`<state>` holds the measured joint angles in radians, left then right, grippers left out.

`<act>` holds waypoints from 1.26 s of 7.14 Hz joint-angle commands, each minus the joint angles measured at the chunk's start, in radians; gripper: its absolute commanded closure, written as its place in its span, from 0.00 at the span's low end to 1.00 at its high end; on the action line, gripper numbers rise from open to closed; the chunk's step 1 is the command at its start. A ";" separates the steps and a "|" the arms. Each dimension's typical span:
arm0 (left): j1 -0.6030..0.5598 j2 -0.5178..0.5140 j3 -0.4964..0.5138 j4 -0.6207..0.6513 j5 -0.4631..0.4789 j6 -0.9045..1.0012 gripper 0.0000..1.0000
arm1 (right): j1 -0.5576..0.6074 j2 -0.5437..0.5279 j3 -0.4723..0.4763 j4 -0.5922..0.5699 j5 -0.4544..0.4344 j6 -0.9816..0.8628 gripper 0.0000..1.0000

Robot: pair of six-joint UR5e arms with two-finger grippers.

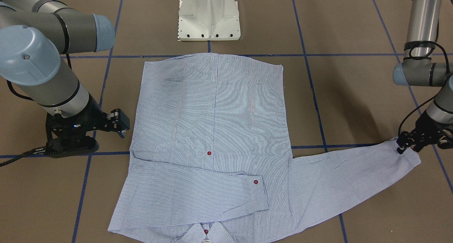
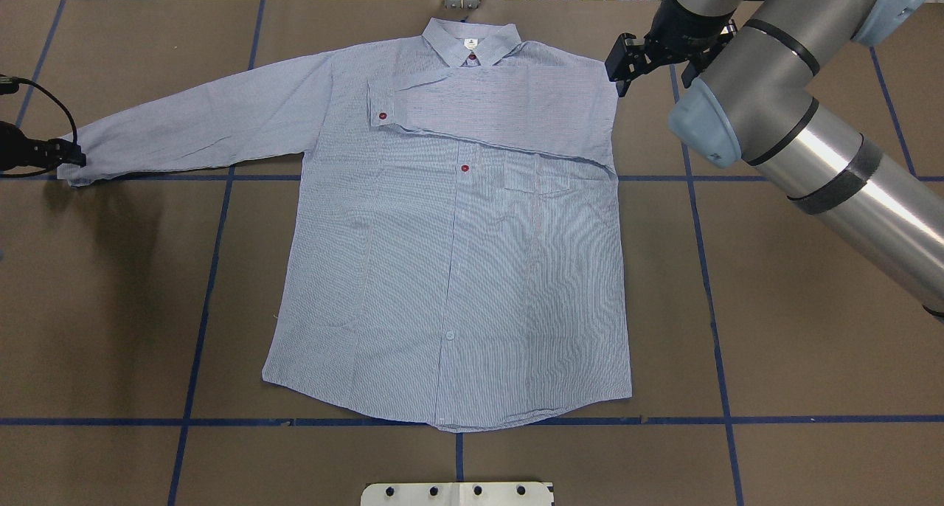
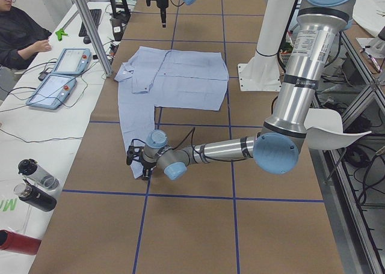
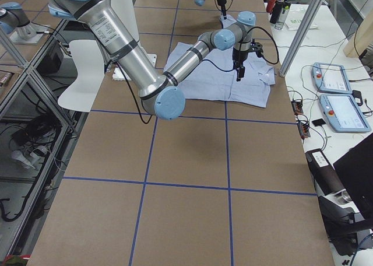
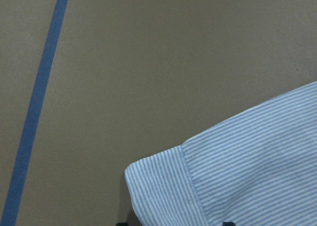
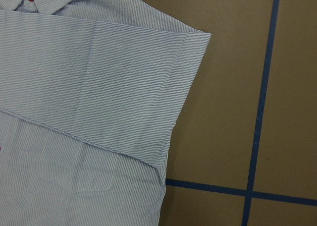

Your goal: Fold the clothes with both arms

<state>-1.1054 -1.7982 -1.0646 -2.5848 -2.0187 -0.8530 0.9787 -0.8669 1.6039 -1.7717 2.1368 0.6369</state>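
Left gripper (image 1: 407, 148) sits low over the brown table (image 2: 774, 307), right at the cuff (image 5: 163, 186) of the outstretched sleeve (image 2: 206, 122). In its wrist view two dark fingertip slivers peek in at the bottom edge, set apart, with the cuff's end between them. Its jaws look spread around the cloth rather than pinching it.

On the other side, the right gripper (image 2: 618, 71) hangs just beside the shirt's folded shoulder edge, near the collar end. Its jaws are spread wide open.

The shirt (image 2: 472, 270) has fine light blue and white stripes and small red buttons. It lies flat and front up in the middle of the table. Its collar (image 2: 472, 37) points away from the robot and its hem lies toward the white pedestal base (image 1: 208, 16). The folded sleeve (image 2: 501, 108) lies across the chest just below the collar, and its red-buttoned end stops past the button line. The outstretched sleeve reaches well out to the robot's left — straight and flat. Dark blue tape lines (image 2: 708, 270) cross the table in a grid.
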 commanded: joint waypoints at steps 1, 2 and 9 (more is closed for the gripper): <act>-0.002 0.000 -0.002 0.002 -0.002 0.000 0.30 | -0.002 -0.001 0.002 0.002 0.000 0.003 0.01; -0.004 0.000 -0.003 0.002 -0.002 0.000 0.30 | -0.002 -0.001 0.002 0.002 0.000 0.003 0.01; -0.011 0.005 -0.012 0.003 0.003 0.000 0.40 | -0.006 -0.009 0.002 0.008 -0.002 0.006 0.01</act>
<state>-1.1166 -1.7942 -1.0764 -2.5817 -2.0165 -0.8529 0.9729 -0.8758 1.6060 -1.7641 2.1353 0.6420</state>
